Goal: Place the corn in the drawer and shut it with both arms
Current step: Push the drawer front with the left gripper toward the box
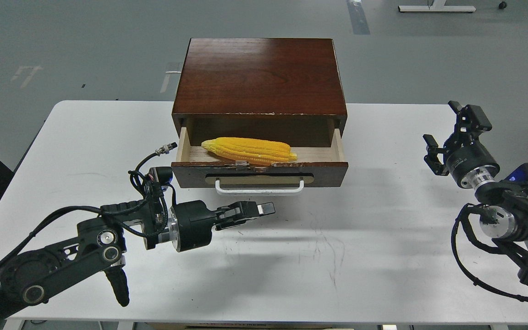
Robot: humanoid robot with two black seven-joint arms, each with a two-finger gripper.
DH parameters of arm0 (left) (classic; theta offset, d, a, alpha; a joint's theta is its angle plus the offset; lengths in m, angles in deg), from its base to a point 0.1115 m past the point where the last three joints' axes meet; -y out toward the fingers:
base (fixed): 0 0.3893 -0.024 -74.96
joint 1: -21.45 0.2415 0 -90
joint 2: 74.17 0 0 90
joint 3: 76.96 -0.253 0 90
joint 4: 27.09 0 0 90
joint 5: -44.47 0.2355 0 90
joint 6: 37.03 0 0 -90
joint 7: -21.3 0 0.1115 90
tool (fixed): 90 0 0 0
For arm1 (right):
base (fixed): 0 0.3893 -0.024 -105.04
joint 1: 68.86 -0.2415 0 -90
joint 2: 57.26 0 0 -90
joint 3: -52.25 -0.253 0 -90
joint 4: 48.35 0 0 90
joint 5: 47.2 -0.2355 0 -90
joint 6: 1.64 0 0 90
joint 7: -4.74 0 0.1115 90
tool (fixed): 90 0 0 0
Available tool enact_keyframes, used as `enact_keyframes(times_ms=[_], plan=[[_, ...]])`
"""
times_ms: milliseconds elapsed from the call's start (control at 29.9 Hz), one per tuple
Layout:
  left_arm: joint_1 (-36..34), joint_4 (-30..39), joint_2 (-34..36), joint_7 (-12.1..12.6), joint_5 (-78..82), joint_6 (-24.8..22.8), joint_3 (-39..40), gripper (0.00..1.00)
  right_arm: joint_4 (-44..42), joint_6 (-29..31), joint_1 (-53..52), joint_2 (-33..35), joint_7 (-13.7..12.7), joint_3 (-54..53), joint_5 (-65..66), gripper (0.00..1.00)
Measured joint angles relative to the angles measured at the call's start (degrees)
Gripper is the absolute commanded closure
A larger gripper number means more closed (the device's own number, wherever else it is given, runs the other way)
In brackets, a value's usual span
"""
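Lying crosswise in open drawer [186, 145], corn [250, 150] tip points left.

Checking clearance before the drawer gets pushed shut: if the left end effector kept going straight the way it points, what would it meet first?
The left end effector points rightward along the table, passing in front of the drawer. The way looks free; depth is uncertain.
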Motion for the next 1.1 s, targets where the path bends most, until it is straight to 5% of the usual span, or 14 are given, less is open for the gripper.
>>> enact_keyframes(times_ms=[1103], plan=[[-0.9, -7.7, -6.3, 2.8, -5.7, 1.7, 3.8, 1.00, 0.3, 0.0, 1.8, 0.1, 0.0, -0.1, 0.0, 0.00]])
